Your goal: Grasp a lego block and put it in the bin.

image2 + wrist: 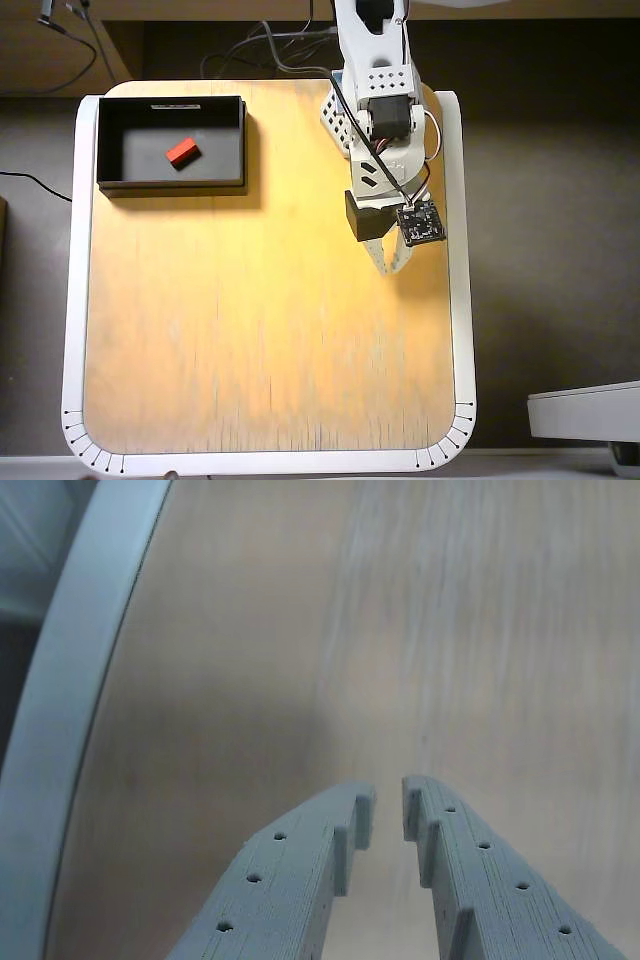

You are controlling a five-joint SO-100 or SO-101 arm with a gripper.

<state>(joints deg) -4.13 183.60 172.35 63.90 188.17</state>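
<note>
One red block (182, 152) lies inside the bin (108, 140). The gripper (388, 262) hangs well apart over bare table (250, 330), jaws narrow, holding nothing; it should simply hold clear.

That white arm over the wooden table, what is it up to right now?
It is keeping clear, with a toy brick in a box. The red lego block already lies inside the black bin at the table's far left corner in the overhead view. The arm's pincer hangs over bare wood on the right side, well apart from the bin. In the wrist view its fingers stand nearly together with only a narrow gap, holding nothing.
</note>
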